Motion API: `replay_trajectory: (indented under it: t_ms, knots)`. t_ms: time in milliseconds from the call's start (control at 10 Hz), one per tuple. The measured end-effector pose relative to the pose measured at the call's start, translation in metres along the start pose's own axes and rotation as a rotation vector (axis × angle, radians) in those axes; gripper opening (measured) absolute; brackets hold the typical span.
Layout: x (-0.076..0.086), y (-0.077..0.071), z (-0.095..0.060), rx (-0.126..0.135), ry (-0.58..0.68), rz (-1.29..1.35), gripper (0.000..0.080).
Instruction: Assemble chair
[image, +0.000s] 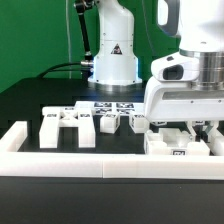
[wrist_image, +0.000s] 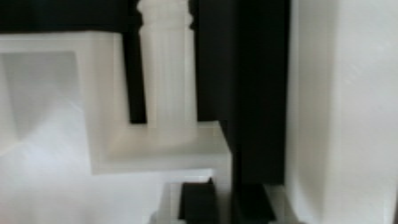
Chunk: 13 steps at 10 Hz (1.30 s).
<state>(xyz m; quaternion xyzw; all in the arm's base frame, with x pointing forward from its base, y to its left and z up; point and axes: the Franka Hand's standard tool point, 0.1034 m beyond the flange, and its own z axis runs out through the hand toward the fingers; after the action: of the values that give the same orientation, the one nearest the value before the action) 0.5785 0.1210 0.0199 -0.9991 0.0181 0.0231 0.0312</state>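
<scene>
Hand (image: 186, 122) — nearly closed, set low over the counter (image: 30, 100), to the exterior view's right of the marker board (image: 108, 106) and nearer the camera. Something most likely sits between the fingers (wrist_image: 196, 206). The wrist view is blurred and shows only their dark tips close together.

Just past those tips, the wrist view shows a white turned leg (wrist_image: 164, 60) beside a white slab (wrist_image: 54, 110). Contact between the two cannot be made out.

In the exterior view, some chair parts (image: 180, 143) lie directly under the hand, right of the marker board and forward of it. A second group — a frame part (image: 66, 126) and a small block (image: 106, 123) — lies just in front of the marker board, toward the exterior view's left.

The rail (image: 100, 166) runs across in front of the marker board, nearer the camera than every part. The arm's base (image: 112, 55) stands behind the marker board.
</scene>
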Motion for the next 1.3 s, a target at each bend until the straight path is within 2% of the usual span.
replay_trajectory:
  t_ms: [400,500,600,700,800,900,1100,1300]
  knots:
    - [0.005,0.0,-0.003,0.002,0.005,0.001,0.0034]
    - [0.005,0.002,-0.003,-0.001,0.006,0.002,0.0118]
    - [0.006,0.007,-0.003,-0.006,0.004,0.008,0.0331]
    - [0.006,0.012,-0.003,-0.012,0.001,0.016,0.0331]
    - [0.006,0.018,-0.004,-0.017,-0.001,0.023,0.052]
    - [0.006,0.02,-0.009,-0.02,-0.009,0.029,0.0621]
    - [0.002,0.021,-0.034,-0.021,-0.025,0.034,0.0643]
    - [-0.006,0.028,-0.063,-0.022,-0.032,0.043,0.0648]
